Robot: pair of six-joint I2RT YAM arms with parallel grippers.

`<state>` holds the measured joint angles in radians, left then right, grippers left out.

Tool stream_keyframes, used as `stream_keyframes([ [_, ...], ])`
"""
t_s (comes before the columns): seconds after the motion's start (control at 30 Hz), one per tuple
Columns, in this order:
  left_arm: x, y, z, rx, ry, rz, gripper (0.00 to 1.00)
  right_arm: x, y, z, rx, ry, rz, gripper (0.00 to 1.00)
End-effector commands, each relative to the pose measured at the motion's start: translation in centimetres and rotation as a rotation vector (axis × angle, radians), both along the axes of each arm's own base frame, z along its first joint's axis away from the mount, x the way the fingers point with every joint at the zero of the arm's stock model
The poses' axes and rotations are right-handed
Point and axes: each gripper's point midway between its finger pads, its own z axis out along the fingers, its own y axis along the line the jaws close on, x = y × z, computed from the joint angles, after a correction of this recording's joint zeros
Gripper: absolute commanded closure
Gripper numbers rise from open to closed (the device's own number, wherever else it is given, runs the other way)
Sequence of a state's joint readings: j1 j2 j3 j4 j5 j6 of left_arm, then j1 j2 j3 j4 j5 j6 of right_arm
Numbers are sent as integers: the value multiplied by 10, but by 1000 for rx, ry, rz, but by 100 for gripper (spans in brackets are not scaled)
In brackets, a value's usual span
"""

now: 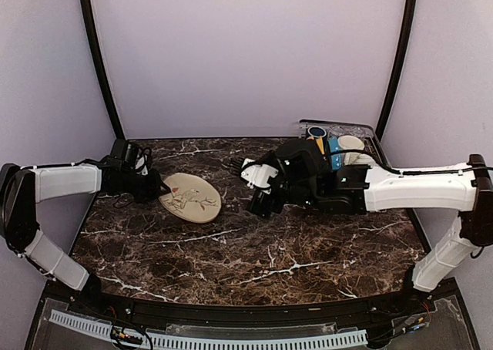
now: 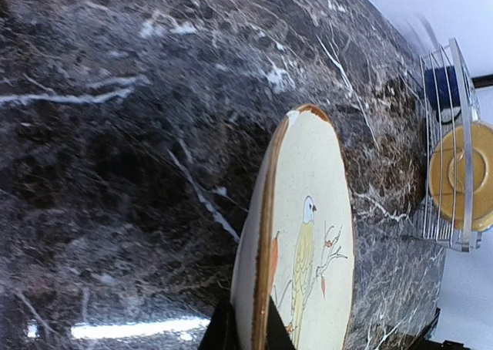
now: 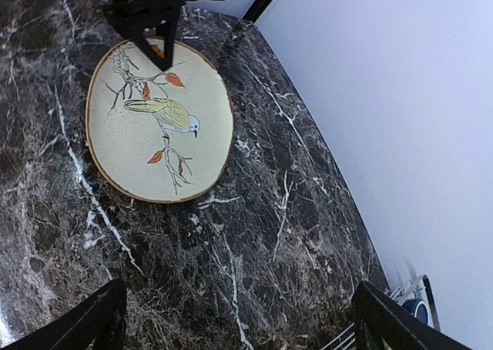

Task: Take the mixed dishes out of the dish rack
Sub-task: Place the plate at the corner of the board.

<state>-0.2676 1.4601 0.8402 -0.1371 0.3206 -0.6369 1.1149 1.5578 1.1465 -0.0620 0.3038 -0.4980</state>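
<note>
A cream-yellow plate (image 1: 191, 198) with a painted bird is held up over the dark marble table (image 1: 254, 250), left of centre. My left gripper (image 1: 158, 186) is shut on its left rim; in the left wrist view the fingers (image 2: 223, 327) pinch the plate's brown edge (image 2: 266, 242). The plate does not rest fully on the table. My right gripper (image 1: 258, 188) is open and empty above the table's middle, right of the plate (image 3: 158, 119). The wire dish rack (image 1: 362, 134) stands at the back right, holding a navy mug (image 1: 317, 132), a pale bowl (image 1: 351, 143) and a yellow plate (image 2: 462, 176).
The right arm (image 1: 416, 188) reaches in front of the rack and hides part of it. Grey walls and black corner posts (image 1: 104, 65) close in the back and sides. In the left wrist view the rack (image 2: 451, 149) stands at the table's far corner.
</note>
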Motion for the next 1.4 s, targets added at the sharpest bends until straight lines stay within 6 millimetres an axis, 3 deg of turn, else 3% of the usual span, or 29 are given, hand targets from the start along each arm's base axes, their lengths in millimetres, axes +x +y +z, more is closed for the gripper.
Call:
stream_keyframes([
  [0.0,35,21,62,-94,-179,18,99,12,-32,42,195,166,-119,1],
  [0.13,62,57,82,-190,-253,150,99,20,-62,72,339,241,-164,1],
  [0.3,95,113,77,-258,-273,356,99,33,-100,98,457,286,-231,1],
  [0.47,117,158,51,-230,-288,530,99,48,-133,101,450,268,-367,1],
  [0.67,149,190,39,-216,-330,603,99,57,-172,85,476,292,-533,1],
  [0.83,169,206,21,-207,-310,610,99,70,-210,79,538,342,-676,1],
  [1.03,175,215,5,-159,-271,594,99,90,-259,73,693,492,-813,1],
  [1.23,179,205,-18,-180,-182,536,93,112,-270,34,770,802,-896,1],
  [1.37,184,205,-26,-204,-166,543,89,112,-257,24,766,889,-828,1],
])
